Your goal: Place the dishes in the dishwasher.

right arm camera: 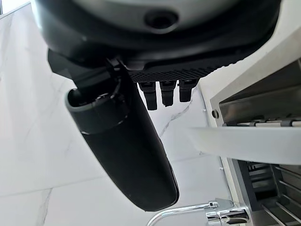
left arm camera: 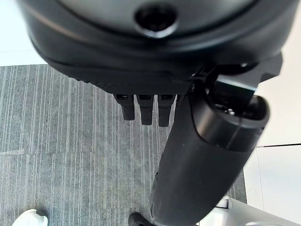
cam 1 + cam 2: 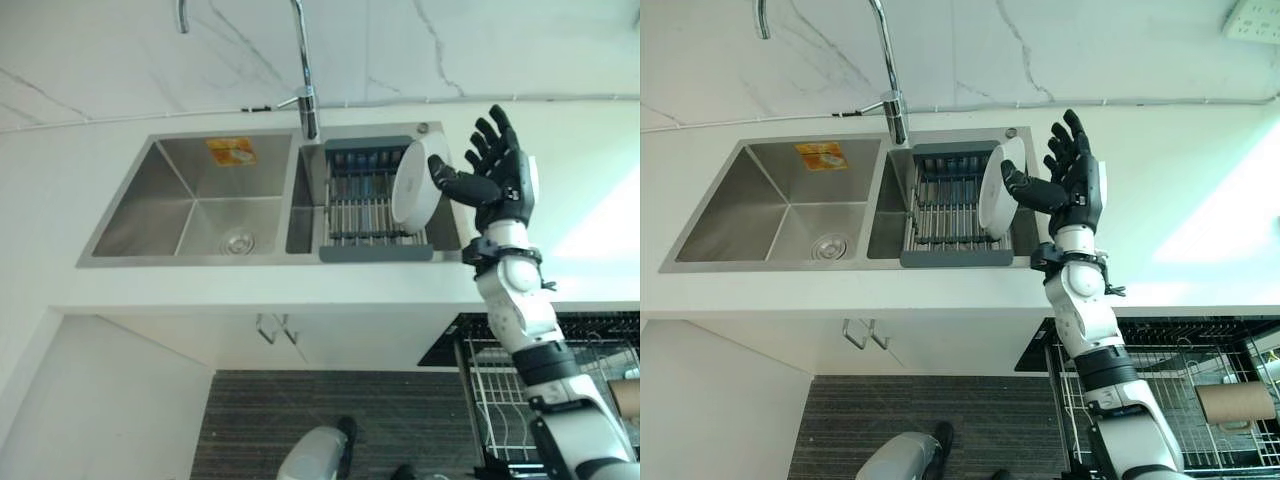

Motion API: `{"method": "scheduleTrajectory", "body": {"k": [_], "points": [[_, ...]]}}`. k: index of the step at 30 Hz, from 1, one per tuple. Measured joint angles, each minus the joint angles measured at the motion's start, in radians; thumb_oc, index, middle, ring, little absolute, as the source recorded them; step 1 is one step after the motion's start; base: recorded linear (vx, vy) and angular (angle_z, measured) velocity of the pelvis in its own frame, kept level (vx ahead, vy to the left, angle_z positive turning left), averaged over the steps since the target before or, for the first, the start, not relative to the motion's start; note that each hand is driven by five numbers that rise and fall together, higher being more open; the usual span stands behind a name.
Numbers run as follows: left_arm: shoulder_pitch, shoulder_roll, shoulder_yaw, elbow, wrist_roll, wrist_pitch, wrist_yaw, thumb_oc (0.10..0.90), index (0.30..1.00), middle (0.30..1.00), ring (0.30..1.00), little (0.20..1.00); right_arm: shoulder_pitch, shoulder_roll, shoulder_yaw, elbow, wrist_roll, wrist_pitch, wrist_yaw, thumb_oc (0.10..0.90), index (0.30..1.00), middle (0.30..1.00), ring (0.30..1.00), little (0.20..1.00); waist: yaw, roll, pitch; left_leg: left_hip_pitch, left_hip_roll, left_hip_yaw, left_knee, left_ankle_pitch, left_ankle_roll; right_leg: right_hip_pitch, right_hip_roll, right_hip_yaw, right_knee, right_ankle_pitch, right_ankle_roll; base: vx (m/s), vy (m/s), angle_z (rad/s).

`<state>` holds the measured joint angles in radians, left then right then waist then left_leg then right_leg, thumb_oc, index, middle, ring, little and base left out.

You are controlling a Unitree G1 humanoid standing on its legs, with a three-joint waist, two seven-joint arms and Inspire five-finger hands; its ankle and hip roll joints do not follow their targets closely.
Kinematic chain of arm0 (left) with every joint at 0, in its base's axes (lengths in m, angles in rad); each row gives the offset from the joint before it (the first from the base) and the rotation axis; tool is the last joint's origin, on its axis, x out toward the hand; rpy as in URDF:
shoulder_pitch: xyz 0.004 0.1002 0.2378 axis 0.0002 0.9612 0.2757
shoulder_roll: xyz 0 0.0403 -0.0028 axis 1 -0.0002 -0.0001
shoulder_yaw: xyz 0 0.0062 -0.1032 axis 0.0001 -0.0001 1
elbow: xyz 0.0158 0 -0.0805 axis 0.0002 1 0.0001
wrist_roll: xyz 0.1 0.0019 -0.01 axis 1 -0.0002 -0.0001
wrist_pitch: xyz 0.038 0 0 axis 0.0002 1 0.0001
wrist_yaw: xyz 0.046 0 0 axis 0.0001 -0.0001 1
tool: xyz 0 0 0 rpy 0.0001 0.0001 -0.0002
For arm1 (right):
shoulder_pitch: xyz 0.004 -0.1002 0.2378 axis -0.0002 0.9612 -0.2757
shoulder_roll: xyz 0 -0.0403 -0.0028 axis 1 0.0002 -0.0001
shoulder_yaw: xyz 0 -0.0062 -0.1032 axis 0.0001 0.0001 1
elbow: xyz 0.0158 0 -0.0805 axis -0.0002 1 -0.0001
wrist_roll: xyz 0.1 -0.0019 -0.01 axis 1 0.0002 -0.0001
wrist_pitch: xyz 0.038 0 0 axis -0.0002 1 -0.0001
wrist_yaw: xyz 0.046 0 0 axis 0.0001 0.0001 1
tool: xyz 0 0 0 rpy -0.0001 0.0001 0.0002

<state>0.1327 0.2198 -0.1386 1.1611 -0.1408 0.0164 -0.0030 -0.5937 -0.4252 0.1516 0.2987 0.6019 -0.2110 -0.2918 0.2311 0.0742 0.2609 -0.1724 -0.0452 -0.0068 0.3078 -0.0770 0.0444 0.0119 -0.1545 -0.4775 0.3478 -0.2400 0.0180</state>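
While the white plate [image 3: 417, 181] stands on edge at the right end of the drying rack [image 3: 368, 203] in the sink's [image 3: 195, 205] right basin, your right hand [image 3: 503, 176] sits just beside it with fingers spread straight and the thumb reaching toward the plate's face. From the head views you can't tell for sure whether the thumb touches it; the fingers are not wrapped round it, so call the hand released. The right wrist view shows the plate rim [image 1: 244, 143] running past the fingertips [image 1: 162, 92].

The plate looks like glazed ceramic: stiff, moderately heavy, slick, and breakable if it drops on steel or floor. Take it at the upper rim, thumb on one face and fingers on the other, and lift straight up so it clears the rack bars.

The dishwasher basket [image 3: 1160, 385] stands pulled out, low on the right, under the counter [image 3: 300, 290].

Your left hand [image 2: 146, 110] hangs low over the grey floor [image 2: 56, 141], fingers straight, holding nothing.

An orange sticker [image 3: 231, 151] sits on the far wall of the left basin; its print is too small to read. No other writing is legible.
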Motion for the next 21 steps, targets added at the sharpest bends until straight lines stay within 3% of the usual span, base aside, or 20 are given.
{"method": "scheduleTrajectory", "body": {"k": [21], "points": [[-0.023, 0.001, -0.018, -0.005, 0.03, 0.001, 0.004, 0.8, 0.9, 0.9, 0.9, 0.9, -0.01, 0.027, 0.002, 0.081, 0.0, 0.018, 0.0, 0.8, 0.9, 0.9, 0.9, 0.9, 0.018, 0.012, 0.042, -0.017, -0.008, -0.023, 0.004, 0.001, 0.003, -0.001, -0.002, -0.022, -0.007, 0.0, 0.002, -0.01, 0.004, 0.03]]}}
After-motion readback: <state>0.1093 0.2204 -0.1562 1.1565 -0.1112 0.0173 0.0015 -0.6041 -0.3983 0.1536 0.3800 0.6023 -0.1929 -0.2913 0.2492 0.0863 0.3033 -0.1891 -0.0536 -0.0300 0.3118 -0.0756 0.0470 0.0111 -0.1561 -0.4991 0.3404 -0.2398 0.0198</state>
